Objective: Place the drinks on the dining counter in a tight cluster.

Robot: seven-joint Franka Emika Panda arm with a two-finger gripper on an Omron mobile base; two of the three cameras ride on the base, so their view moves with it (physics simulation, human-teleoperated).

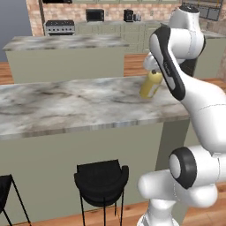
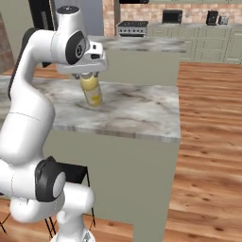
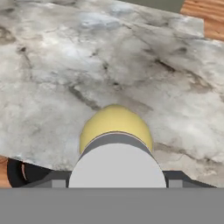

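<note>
Long dining island with a grey-white veined marble top (image 1: 66,106) on a plain grey-green base, black stools (image 1: 101,181) on the wooden floor before it. Near its end, a tilted tall yellow bottle with grey cap (image 2: 91,90); whether its base touches the marble cannot be told.

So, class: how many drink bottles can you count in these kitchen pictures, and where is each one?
1. The yellow bottle with the grey cap is tilted over the dining counter, near its end, gripped by the robot's jaws. Others may be out of frame.

Bench (image 1: 66,106): polished veined marble. Bottle (image 1: 151,84): smooth yellow plastic, matt grey cap (image 3: 117,164). Floor (image 2: 208,108): glossy wood.
</note>
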